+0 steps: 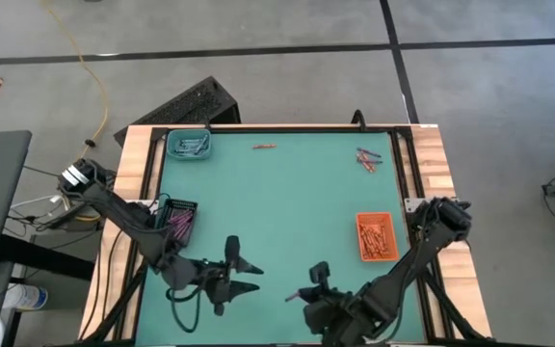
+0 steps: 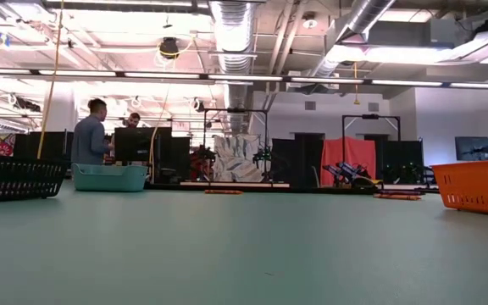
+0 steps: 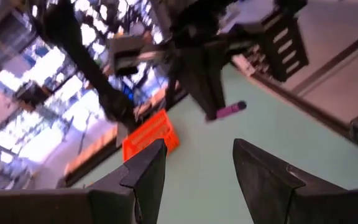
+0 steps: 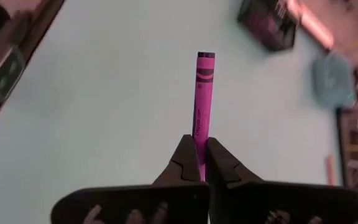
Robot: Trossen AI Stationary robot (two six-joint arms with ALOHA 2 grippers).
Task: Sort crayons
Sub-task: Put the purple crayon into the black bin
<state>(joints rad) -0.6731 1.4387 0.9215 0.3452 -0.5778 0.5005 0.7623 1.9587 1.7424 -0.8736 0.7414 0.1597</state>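
The right wrist view shows the right end effector (image 4: pixel 201 163) clamped on a purple crayon (image 4: pixel 202 102).

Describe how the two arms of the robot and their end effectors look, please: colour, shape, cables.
Both arms are dark, nearly black, built of jointed segments. The left arm has a pale round part and loose cables near its base. The left end effector carries two dark, pointed fingers with broad bases. The fingers of the right end effector are also dark, wedge-shaped and narrow at the tips.
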